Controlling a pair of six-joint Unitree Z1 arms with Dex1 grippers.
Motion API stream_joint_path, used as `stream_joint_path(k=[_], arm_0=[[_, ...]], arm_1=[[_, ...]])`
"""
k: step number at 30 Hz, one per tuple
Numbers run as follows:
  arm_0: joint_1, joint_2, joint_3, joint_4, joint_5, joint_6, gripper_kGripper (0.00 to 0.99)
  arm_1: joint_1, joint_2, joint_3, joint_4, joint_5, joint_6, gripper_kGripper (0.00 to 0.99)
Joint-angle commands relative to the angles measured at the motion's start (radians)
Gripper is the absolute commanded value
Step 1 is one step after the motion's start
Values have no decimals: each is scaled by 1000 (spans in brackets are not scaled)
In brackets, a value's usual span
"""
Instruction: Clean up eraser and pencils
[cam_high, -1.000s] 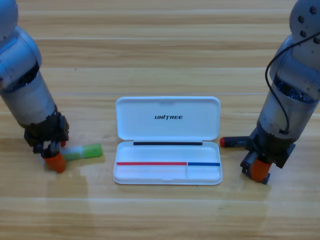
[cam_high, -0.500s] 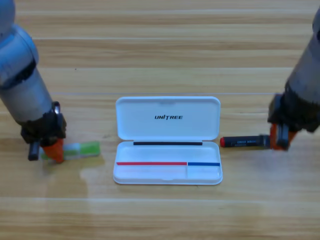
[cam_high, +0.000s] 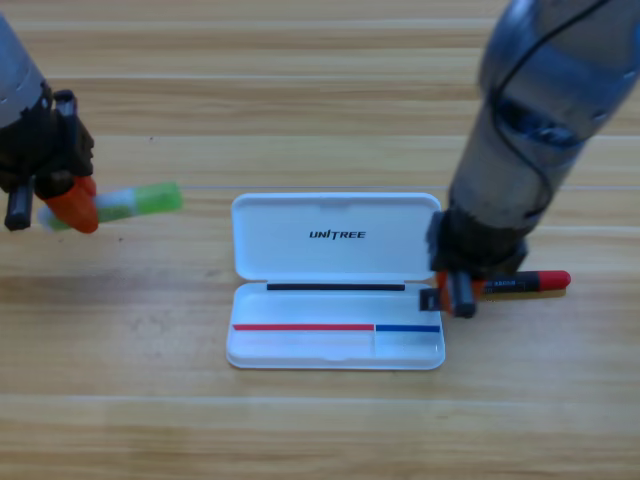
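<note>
High view, change since the earlier frames: only the green stick has left its former spot. The green pencil (cam_high: 135, 201), previously lying on the table left of the case, is now carried higher and further left. The red-and-black pencil (cam_high: 520, 283), still lying just right of the case with its red tip toward it, now sits under the right arm, which has swung in from the right edge toward the case.

Item 1, left gripper (cam_high: 68, 207): at the left edge, orange jaws clamped on the pale end of the green pencil, green end pointing right toward the case. The stick appears lifted off the wood.

Item 2, right gripper (cam_high: 462, 292): at the right end of the white case (cam_high: 336, 240), touching or just over its rim, closed around a small dark block, likely the eraser, above the red-and-black pencil, whose red end juts out to the right.

Item 3, white case: lid open, tray (cam_high: 300, 352) holds none of the task's things.

Item 4, eraser: likely the small dark block in the right gripper.

Progress, as judged: green pencil and likely the eraser picked up, neither yet deposited; the right one looks closest to release. Nothing stowed so far.
</note>
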Motion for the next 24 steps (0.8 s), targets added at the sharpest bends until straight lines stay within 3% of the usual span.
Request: stream_joint_path(k=[1,12,24], arm_0=[[-15,-25,0,29,3,-10,0],[-15,-55,-51,92,2,-12,0],[-30,-42,-52,95,0,-22,0]], arm_1=[[36,124,-45,17,7,-12,0],[54,177,-96,17,58,-8,0],[61,211,-91,17,55,11,0]])
